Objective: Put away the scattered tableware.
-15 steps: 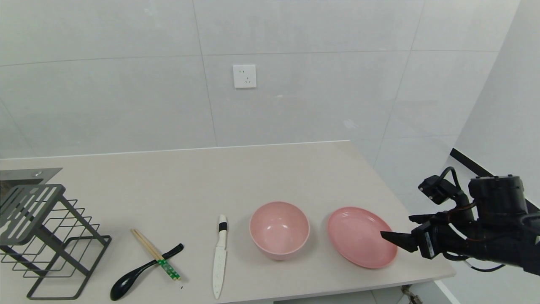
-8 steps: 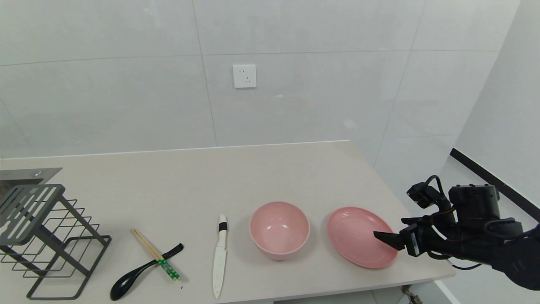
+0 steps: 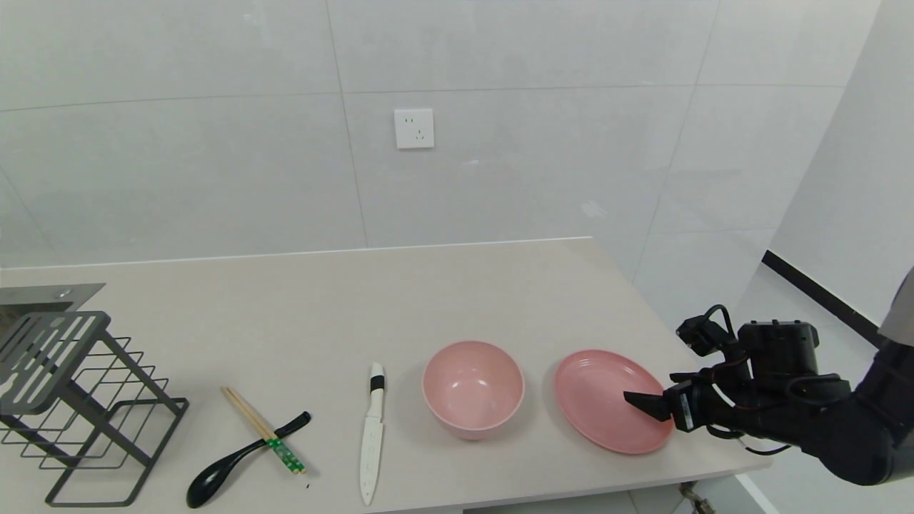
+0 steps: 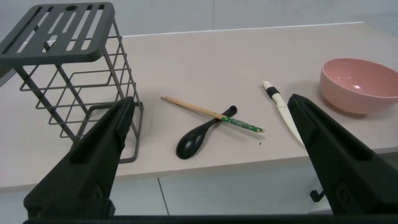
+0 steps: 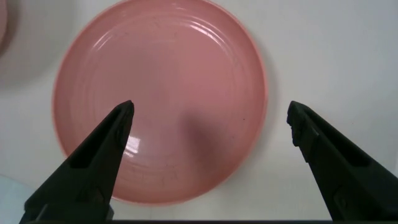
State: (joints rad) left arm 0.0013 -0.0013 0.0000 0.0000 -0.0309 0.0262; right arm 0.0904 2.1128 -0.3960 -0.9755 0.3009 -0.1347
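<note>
Right hand (image 5: 209,109) spread wide over pink plate (image 5: 161,62); left hand (image 4: 210,101) spread, facing spoon (image 4: 199,134).

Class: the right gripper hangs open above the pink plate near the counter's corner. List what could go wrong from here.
1. The plate lies flat with a low rim, so the right gripper may fail to get a finger under it and merely push it.
2. It sits near the front right corner of the counter, so a push might slide it off.
3. The bowl stands close beside it and could get knocked.
</note>
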